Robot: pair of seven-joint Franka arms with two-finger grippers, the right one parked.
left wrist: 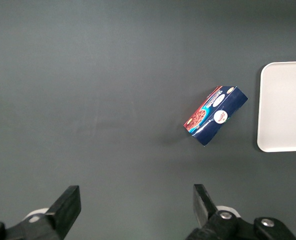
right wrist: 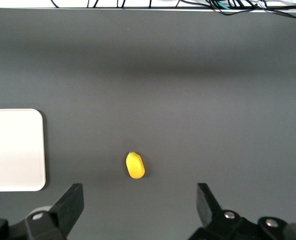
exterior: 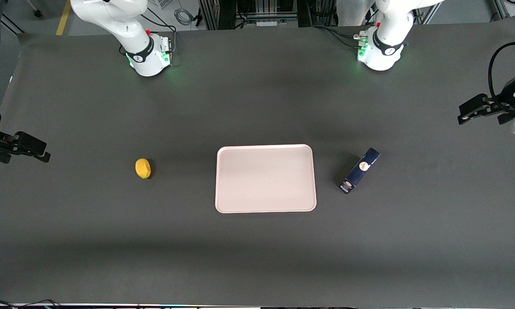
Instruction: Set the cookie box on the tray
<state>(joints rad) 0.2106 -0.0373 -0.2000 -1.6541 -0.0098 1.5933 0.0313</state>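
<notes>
The cookie box (exterior: 360, 170) is a slim dark navy carton lying askew on the dark table, beside the tray on the working arm's side. In the left wrist view (left wrist: 216, 115) its face shows a round white logo and a cookie picture. The tray (exterior: 266, 178) is pale pink, flat and bare, at the table's middle; its edge shows in the left wrist view (left wrist: 285, 107). My left gripper (exterior: 467, 115) hangs above the working arm's end of the table, well apart from the box. It is open and holds nothing (left wrist: 136, 200).
A small yellow lump (exterior: 143, 168) lies on the table beside the tray, toward the parked arm's end; it also shows in the right wrist view (right wrist: 134, 165). My two arms reach in from the table's left and right ends in the front view.
</notes>
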